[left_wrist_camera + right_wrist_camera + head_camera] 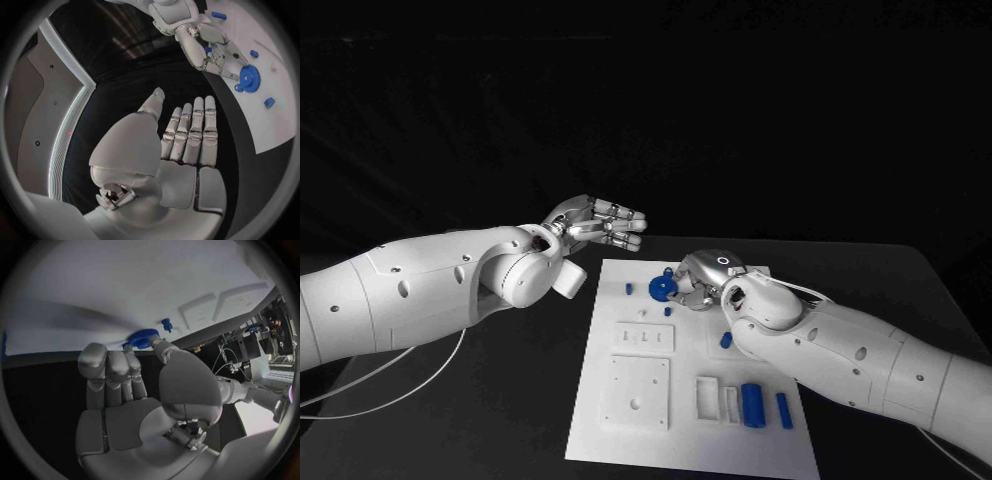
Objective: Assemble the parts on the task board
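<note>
The white task board (625,440) lies in the middle of the black table. At its far end my right hand (708,275) reaches down onto a blue gear (664,290). The right wrist view has the gear (144,337) pinched between thumb and fingertips, against the board (125,285). In the left wrist view the right hand (212,47) grips the gear (250,77) by its edge. My left hand (599,222) hovers above the table beyond the board's far left corner, fingers straight and holding nothing; the left hand (181,145) is flat in its own wrist view.
A small blue peg (629,289) and a blue piece (640,310) stand near the gear. Another blue piece (727,340) lies by my right forearm. A blue cylinder (753,404) and blue bar (783,410) rest at the near right, beside white blocks (636,393).
</note>
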Available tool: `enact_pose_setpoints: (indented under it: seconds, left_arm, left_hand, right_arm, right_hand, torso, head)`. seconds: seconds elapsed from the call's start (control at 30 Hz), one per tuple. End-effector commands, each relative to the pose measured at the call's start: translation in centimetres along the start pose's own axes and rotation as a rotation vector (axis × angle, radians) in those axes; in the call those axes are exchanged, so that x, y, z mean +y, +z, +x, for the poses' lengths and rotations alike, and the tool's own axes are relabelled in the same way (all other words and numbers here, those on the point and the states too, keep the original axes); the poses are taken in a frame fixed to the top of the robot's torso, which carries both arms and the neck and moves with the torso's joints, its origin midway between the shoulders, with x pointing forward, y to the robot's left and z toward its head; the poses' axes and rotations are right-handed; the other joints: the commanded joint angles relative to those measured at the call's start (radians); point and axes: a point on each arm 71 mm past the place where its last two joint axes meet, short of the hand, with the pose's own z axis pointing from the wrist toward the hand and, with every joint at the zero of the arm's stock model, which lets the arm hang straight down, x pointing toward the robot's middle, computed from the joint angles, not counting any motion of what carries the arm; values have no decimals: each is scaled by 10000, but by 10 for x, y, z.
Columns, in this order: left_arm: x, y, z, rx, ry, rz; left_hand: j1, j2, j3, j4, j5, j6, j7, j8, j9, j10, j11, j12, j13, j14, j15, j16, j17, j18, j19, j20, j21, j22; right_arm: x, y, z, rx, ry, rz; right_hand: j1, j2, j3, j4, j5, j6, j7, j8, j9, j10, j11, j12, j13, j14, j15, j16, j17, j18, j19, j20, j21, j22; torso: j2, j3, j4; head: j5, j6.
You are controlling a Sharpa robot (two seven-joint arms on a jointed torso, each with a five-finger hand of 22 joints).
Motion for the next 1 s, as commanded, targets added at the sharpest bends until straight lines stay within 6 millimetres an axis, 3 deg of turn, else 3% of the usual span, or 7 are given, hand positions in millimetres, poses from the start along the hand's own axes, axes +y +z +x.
enact_pose_setpoints:
  seconds: [0.03, 0.33, 0.47, 0.6, 0.7, 0.8, 1.0]
  left_arm:
    - [-1, 0, 1, 107, -13, 105]
    - [0, -2, -6, -63, 20, 82]
    - [0, -4, -9, -129, 31, 71]
    - [1, -4, -11, -170, 38, 66]
    - [1, -5, -13, -184, 40, 69]
    - [2, -5, -14, -203, 52, 59]
    - [2, -5, -15, -202, 98, 59]
  left_hand:
    - [-45, 66, 3, -3, -39, -66, 4, 33, 5, -77, 14, 27, 16, -45, -2, -60, 13, -17, -55, -18, -18, -13]
    - [-34, 55, 14, -2, -31, -88, 8, 33, 4, -80, 14, 27, 16, -46, -1, -59, 14, -15, -53, -17, -17, -13]
    - [-22, 45, 19, -9, -36, -78, 7, 33, 4, -74, 13, 28, 17, -41, -3, -56, 14, -15, -53, -18, -17, -13]
    - [-22, 45, 19, -9, -36, -78, 7, 33, 4, -74, 13, 28, 17, -41, -3, -56, 14, -15, -53, -18, -17, -13]
    - [-5, 50, 27, -16, -34, -57, 4, 34, 5, -58, 7, 29, 17, -32, -8, -51, 14, -15, -48, -22, -15, -12]
    - [-2, 50, 28, -17, -33, -53, 3, 35, 6, -55, 6, 29, 17, -30, -9, -50, 14, -15, -47, -23, -14, -12]
    - [-6, 56, 22, -22, -36, -27, -1, 36, 7, -18, -5, 29, 16, 4, -22, -32, 15, -17, -30, -34, -4, -9]
  right_arm:
    - [-3, -4, -3, -276, 282, 161]
    - [-38, -27, -34, -1346, 1476, 633]
    - [-61, -41, -46, -1266, 2091, 792]
    - [-84, -53, -52, -977, 2511, 782]
    - [-103, -60, -53, -701, 2787, 696]
    - [-122, -66, -53, -453, 2998, 595]
    - [-152, -74, -49, -143, 3193, 542]
  right_hand:
    - [-87, 44, 87, -11, -49, 95, -9, -28, 11, 16, 5, 53, 11, -16, 60, 42, 8, 57, 591, 37, 62, -15]
    - [199, -66, 7, -244, 208, 46, 13, -29, 10, 55, 20, 85, 49, -24, 66, 41, -29, 78, 586, 43, 88, -39]
    - [576, -3, -643, -271, 577, -13, 42, -31, 9, 23, 47, 83, 61, -33, 90, 6, -72, 88, 576, 70, 49, -63]
    - [1266, 40, -1266, -723, 1200, -5, 63, -31, 7, -24, 67, 54, 42, -47, 102, -17, -75, 70, 564, 83, 23, -39]
    - [1815, 205, -1550, -1323, 1076, -261, 132, -25, 7, -181, 118, -58, -65, -66, 139, -105, -98, 111, 550, 112, -129, -91]
    - [2097, 341, -2155, -1811, 1433, -483, 205, -28, -5, -222, 156, -60, -117, -60, 177, -120, -24, 150, 555, 158, -167, -22]
    - [2294, 543, -2753, -2266, 1873, -538, 180, -37, -8, -234, 123, -47, -148, -45, 155, -106, 85, 99, 559, 136, -170, 129]
  torso:
    - [-2, 2, 1]
    - [-30, 25, -96]
    - [-57, 56, -208]
    - [-83, 93, -300]
    - [-98, 131, -376]
    - [-111, 176, -434]
    - [-128, 222, -493]
  head:
    - [-24, 20]
    - [-121, 116]
    - [-99, 151]
    - [-89, 165]
    - [-62, 192]
    - [-71, 175]
    - [-85, 178]
